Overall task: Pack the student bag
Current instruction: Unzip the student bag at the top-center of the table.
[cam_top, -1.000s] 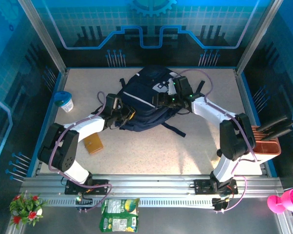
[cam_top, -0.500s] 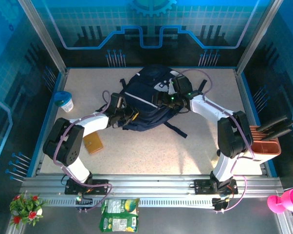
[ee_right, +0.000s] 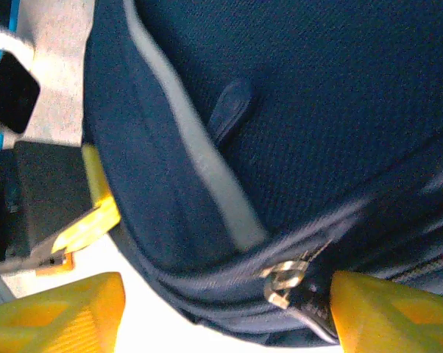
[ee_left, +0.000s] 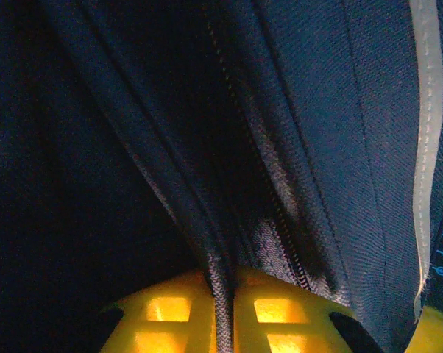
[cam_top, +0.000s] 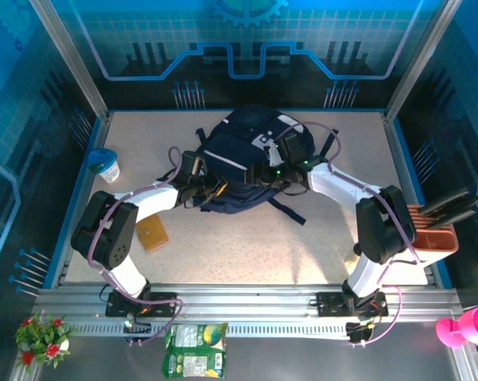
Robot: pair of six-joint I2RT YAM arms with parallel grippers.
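Observation:
The student bag (cam_top: 239, 155), dark navy with a thin white stripe, lies at the middle back of the table. My left gripper (cam_top: 213, 189) is at its near left edge. In the left wrist view that gripper (ee_left: 223, 294) is shut on a raised seam of the bag (ee_left: 339, 110) beside a zipper line. My right gripper (cam_top: 272, 173) is at the bag's right side. In the right wrist view it (ee_right: 225, 309) stands open astride the bag's lower edge (ee_right: 317, 88). A metal zipper pull (ee_right: 284, 283) lies close to its right finger.
A white cup with a blue lid (cam_top: 106, 165) stands at the left. A brown wallet (cam_top: 152, 234) lies near the left arm. A brown holder (cam_top: 433, 236) sits at the right edge. A bag strap (cam_top: 291, 213) trails toward the near side.
The right gripper has shifted slightly toward the near left along the bag and its jaws have wavered in width. The left gripper has stayed shut on the seam, edging a little right.

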